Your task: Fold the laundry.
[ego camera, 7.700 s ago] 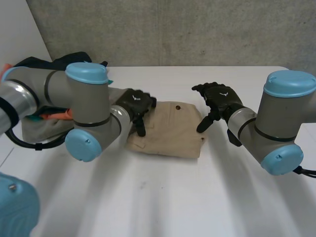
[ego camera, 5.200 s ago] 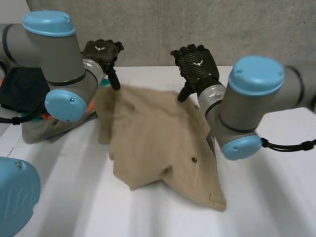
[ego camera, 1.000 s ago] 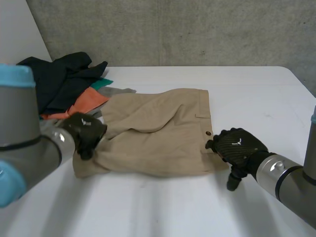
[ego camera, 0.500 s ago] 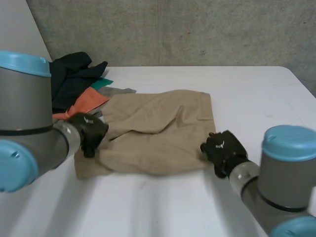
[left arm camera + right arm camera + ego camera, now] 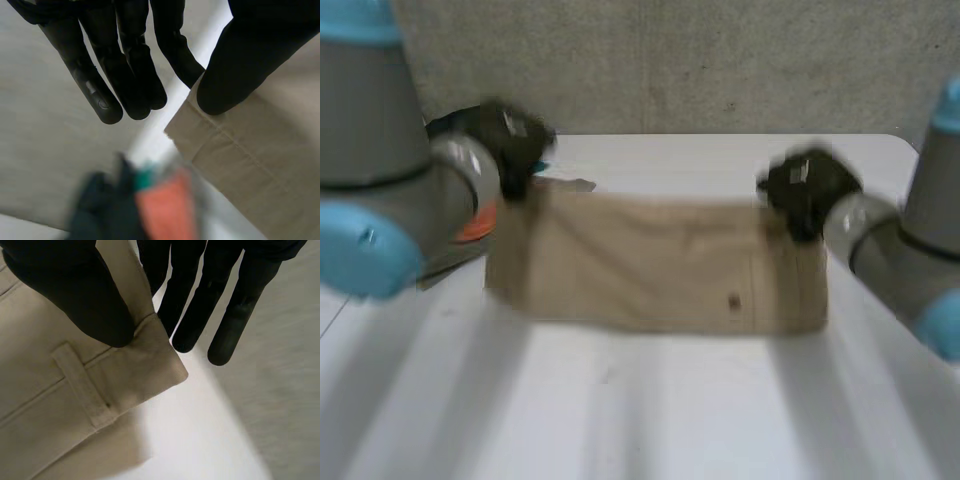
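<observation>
Tan shorts (image 5: pixel 660 265) hang stretched between my two hands above the white table (image 5: pixel 650 410), their lower edge near the tabletop. My left hand (image 5: pixel 510 135) pinches the upper left corner of the tan shorts (image 5: pixel 250 145) between thumb and fingers (image 5: pixel 135 75). My right hand (image 5: pixel 805 185) pinches the upper right corner, at the waistband with a belt loop (image 5: pixel 80 385), the thumb (image 5: pixel 75 295) pressing the cloth against the fingers. A dark button (image 5: pixel 734 301) faces me low on the right side.
A pile of other laundry, dark, orange and teal (image 5: pixel 150 200), lies at the table's back left, behind my left arm (image 5: pixel 380 190). A grey concrete wall (image 5: pixel 720 60) stands behind the table.
Both hands have risen from the table and moved back, lifting the shorts by two corners so they hang spread out. The right hand closed on its corner.
</observation>
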`<control>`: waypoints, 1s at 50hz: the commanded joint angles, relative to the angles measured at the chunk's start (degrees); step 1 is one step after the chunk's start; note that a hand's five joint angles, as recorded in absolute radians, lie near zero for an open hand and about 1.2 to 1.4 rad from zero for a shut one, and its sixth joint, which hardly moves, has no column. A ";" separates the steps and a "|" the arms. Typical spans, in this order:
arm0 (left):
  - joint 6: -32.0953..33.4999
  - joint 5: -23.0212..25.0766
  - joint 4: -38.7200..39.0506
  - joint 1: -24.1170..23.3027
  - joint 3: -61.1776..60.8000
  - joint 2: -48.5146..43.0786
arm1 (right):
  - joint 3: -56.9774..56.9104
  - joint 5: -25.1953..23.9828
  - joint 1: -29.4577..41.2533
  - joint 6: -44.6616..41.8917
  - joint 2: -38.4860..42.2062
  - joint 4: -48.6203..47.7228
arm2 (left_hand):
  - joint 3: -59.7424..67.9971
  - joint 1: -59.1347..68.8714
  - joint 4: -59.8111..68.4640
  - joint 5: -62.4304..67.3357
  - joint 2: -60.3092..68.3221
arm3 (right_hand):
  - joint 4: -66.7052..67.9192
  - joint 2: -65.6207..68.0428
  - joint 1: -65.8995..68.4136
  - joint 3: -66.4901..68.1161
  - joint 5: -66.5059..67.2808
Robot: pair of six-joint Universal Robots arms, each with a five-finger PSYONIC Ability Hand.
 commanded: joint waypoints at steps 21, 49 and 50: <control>-16.03 -0.88 17.05 3.51 -0.43 3.48 | -8.08 -1.73 1.56 12.76 6.49 -31.01 | 11.80 13.25 11.34 13.35 11.47 | 11.42 12.77 15.86 11.92 11.52; 6.82 -2.91 -16.17 -13.01 -42.91 20.96 | 35.17 -11.21 -7.40 -35.30 -18.63 21.73 | 11.80 13.25 11.34 13.35 11.47 | 11.42 12.77 15.86 11.92 11.52; 6.73 -2.12 -15.91 -13.37 -42.64 21.14 | 35.52 -12.18 -7.76 -36.45 -18.90 21.47 | 11.80 13.25 11.34 13.35 11.47 | 11.42 12.77 15.86 11.92 11.52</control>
